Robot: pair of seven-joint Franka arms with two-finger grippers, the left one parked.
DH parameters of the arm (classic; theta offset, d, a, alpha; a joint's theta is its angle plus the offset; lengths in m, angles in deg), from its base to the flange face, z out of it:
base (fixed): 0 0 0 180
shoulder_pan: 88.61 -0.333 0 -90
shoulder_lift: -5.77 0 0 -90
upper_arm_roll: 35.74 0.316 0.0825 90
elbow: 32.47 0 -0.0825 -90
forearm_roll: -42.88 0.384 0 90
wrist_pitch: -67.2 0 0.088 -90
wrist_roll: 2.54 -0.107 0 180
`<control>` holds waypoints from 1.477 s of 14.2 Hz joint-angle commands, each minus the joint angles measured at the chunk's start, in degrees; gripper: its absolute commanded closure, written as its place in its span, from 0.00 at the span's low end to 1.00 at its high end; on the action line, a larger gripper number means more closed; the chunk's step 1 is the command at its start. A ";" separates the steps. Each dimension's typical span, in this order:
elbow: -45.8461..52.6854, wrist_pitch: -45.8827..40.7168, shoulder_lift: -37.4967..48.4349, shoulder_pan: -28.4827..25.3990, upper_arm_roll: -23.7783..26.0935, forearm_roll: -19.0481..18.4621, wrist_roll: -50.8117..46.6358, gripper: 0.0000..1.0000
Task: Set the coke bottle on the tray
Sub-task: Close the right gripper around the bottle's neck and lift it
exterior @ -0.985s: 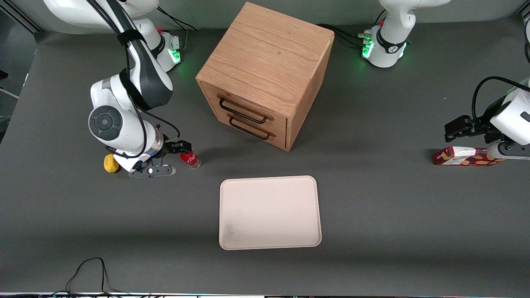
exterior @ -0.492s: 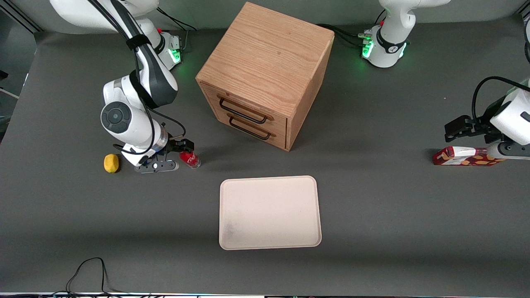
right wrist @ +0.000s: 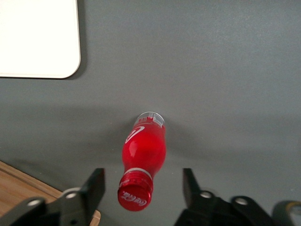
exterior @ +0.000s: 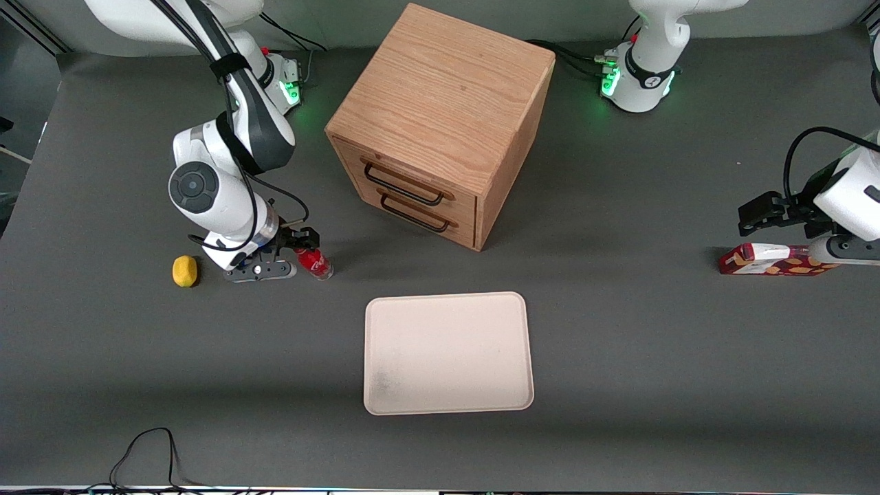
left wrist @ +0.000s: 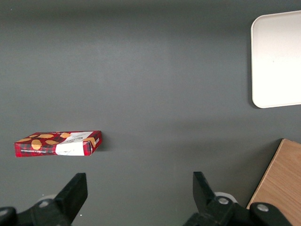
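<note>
Dark grey tabletop [exterior: 619,357], your right arm's gripper [right wrist: 141,188] spread open, small red-capped coke bottle [right wrist: 142,157] upright between its fingers, untouched, cream rectangular tray [exterior: 448,353] nearby.

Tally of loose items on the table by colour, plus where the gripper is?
Red: 2 – red-capped coke bottle, flat red-and-white carton
Yellow: 1 – small round yellow fruit
Cream: 1 – flat rectangular tray
Wood: 1 – two-drawer oak cabinet
Total: 5
Gripper: open, fingers either side of the bottle's cap.
</note>
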 commanded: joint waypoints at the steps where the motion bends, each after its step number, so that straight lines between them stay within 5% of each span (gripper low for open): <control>1: -1.68 1.29 1.59 -0.51 -0.22 0.58 0.27 0.43; 3: -1.77 1.55 1.59 -0.59 -0.22 0.66 0.27 0.65; 5: -2.21 1.82 1.59 -0.59 -0.22 0.66 0.01 0.98; 12: 0.15 -0.80 2.02 -0.51 -0.22 0.66 -1.66 1.00; 21: 33.86 -38.74 -0.43 1.59 -2.42 0.93 -0.35 1.00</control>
